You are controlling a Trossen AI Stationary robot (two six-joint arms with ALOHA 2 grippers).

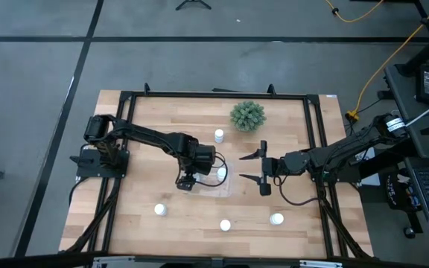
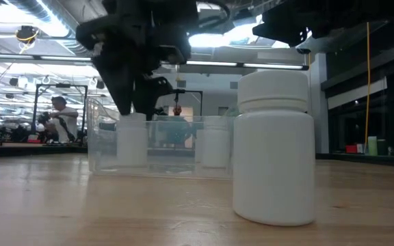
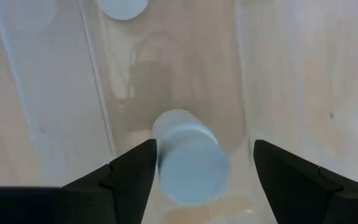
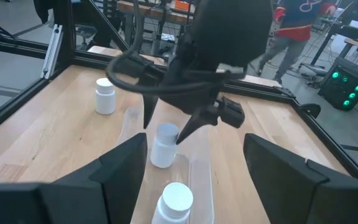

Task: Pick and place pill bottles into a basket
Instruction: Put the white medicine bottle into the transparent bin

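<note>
bottle (image 3: pixel 188 165) upright inside basket (image 3: pixel 98 118), between left gripper (image 3: pixel 201 171) fingers, gap on both sides – jaws parted, you look to be letting go | second bottle (image 4: pixel 176 202) in basket too | right gripper (image 1: pixel 264 168) just beside basket, spread, empty, waiting | four bottles outside basket

Inside the basket (image 1: pixel 233 181) two pill bottles (image 4: pixel 163 145) and the left gripper (image 3: pixel 194 163) crowd the room.
</note>
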